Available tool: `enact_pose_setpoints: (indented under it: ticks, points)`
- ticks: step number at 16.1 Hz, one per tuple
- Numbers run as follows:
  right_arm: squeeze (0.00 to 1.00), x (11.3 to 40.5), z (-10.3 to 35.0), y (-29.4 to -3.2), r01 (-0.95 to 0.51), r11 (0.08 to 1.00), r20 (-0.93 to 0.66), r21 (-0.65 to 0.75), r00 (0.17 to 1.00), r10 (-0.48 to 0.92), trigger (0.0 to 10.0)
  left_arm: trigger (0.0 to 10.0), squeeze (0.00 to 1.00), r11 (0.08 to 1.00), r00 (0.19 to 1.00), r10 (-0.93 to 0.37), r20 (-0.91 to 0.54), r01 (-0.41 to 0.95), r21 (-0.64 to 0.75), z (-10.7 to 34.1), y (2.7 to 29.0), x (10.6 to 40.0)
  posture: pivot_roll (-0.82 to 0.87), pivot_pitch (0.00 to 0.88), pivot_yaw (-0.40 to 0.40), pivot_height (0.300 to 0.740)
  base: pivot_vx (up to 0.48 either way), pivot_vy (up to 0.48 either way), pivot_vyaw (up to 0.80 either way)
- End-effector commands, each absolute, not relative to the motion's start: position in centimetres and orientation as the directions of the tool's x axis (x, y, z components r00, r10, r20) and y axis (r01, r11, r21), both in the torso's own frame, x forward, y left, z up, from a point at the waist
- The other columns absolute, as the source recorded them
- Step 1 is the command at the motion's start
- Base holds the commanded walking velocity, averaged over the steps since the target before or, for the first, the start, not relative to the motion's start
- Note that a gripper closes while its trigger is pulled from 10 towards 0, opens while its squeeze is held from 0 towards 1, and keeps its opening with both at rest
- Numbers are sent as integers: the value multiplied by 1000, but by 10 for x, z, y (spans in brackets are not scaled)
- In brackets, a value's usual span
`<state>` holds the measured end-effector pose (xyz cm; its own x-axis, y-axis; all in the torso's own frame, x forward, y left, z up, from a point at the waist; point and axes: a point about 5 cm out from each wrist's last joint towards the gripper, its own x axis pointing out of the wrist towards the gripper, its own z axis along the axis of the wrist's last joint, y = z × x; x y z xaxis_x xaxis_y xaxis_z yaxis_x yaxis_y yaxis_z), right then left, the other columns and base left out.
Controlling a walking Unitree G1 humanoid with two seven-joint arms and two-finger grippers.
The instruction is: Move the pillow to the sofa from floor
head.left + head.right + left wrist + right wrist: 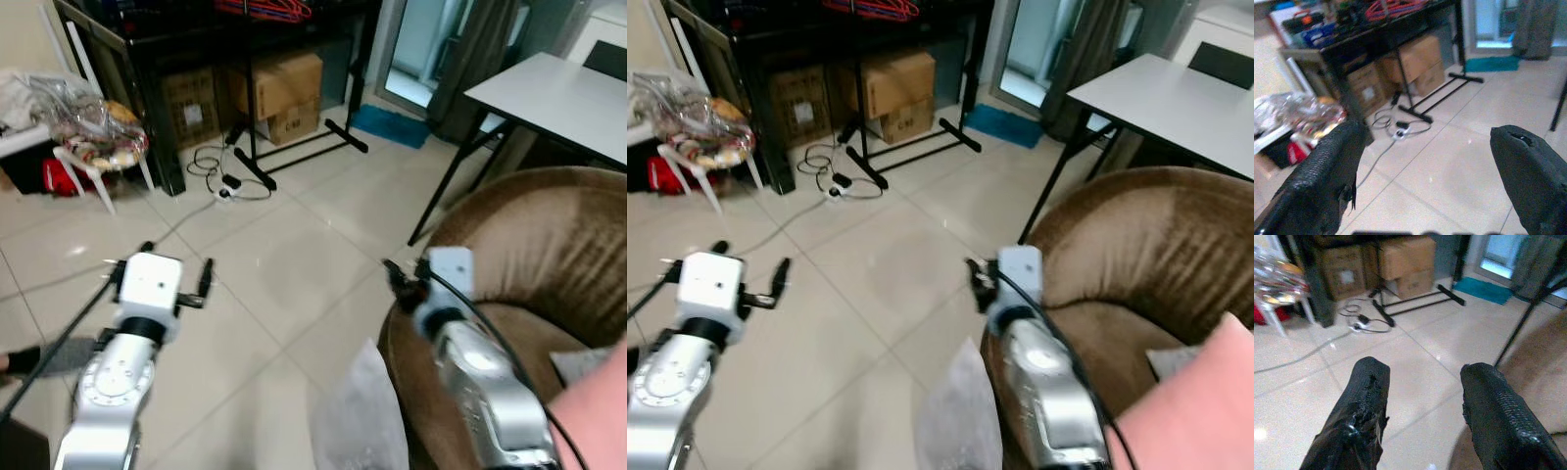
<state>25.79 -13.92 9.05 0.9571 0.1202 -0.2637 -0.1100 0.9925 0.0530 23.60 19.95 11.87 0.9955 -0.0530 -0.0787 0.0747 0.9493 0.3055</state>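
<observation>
Your pillow lies on the sofa seat at your right, one corner pointing up toward the backrest, while the left gripper hangs released over the floor and the right gripper hangs released at the sofa's edge.

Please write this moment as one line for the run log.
pillow: on sofa | left gripper: open, over floor | right gripper: open, by sofa arm

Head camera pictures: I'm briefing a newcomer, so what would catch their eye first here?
Probably the brown sofa bulging in on the robot's right, with a pink pillow already lying on its seat at the near corner. Next, the two silver arms reaching forward: the left gripper over pale floor tiles, the right gripper at the sofa's edge, both with jaws open and empty.
</observation>
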Motion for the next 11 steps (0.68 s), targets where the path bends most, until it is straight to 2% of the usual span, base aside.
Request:
enact_pose_setpoints:
  ticks: [1,4,11]
  points:
    - [0,255,86,-150,-79,996,-277,46,957,89,10000,10000,184,948,991,-107,-78,126,291,114,191,234,14,0,-59,740,0,0,0]
    - [0,257,81,-162,-35,999,-286,22,957,40,10000,10000,180,943,989,-115,-90,137,303,110,194,236,18,0,-67,725,0,0,0]
    - [0,263,81,-160,-68,997,-302,22,951,71,10000,10000,173,944,989,-112,-97,136,301,108,193,242,23,0,-73,655,0,0,0]
